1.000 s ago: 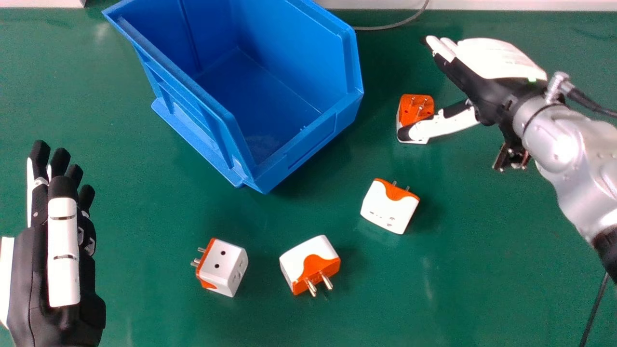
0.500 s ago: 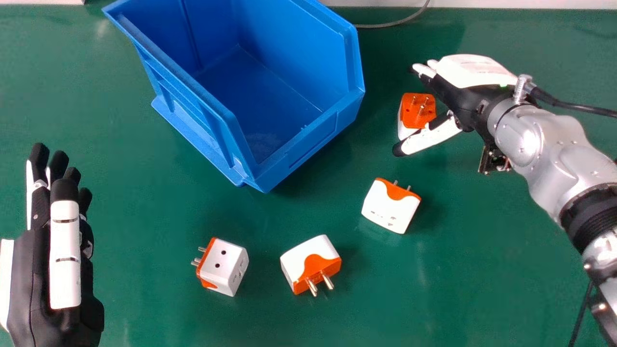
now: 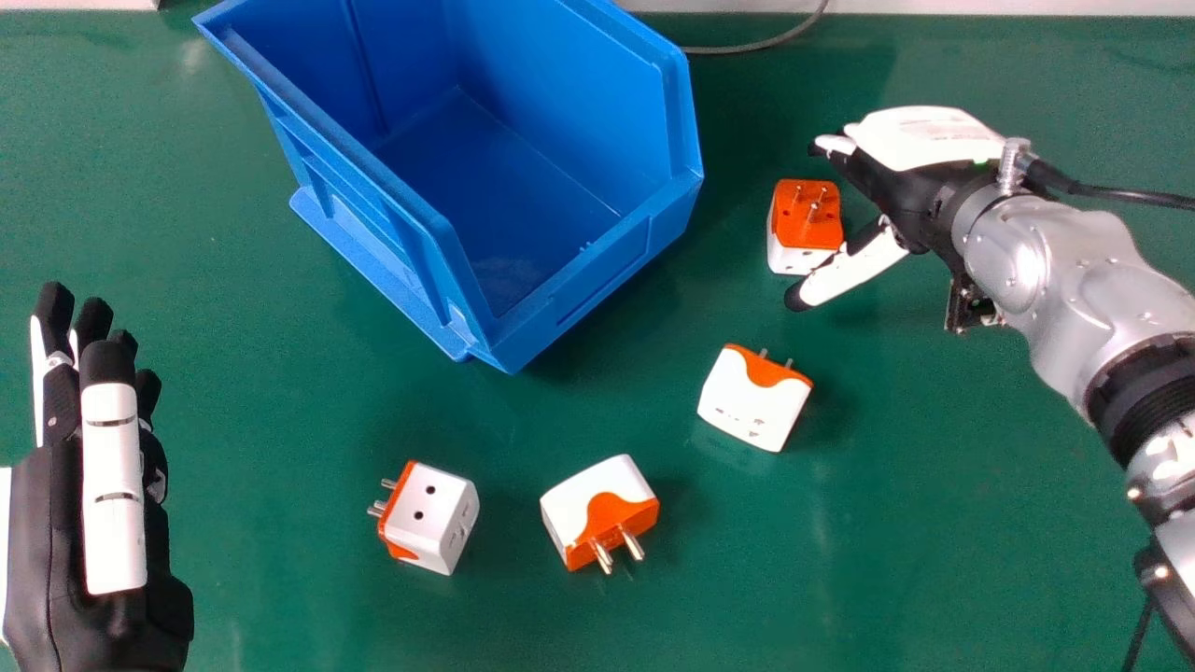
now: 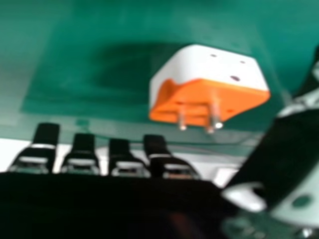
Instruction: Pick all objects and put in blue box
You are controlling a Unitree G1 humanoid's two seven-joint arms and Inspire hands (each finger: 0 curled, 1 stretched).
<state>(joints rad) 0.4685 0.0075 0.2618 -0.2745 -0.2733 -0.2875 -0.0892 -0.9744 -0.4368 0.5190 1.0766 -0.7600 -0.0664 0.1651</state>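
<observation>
While four white-and-orange plug adapters (image 3: 803, 222) sit outside a blue plastic box (image 3: 607, 263), the right black-and-white robot hand (image 3: 920, 140), released and empty, spreads beside one.

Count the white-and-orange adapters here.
4. One adapter is by the right hand; a second lies nearer the robot; a third and fourth lie nearest, right and left. The blue box may hide more.

Lab or workshop, by look: green work surface (image 3: 280, 420), blue plastic box (image 3: 602, 271), grey cable (image 3: 770, 43), silver robot forearm (image 3: 1074, 252).
</observation>
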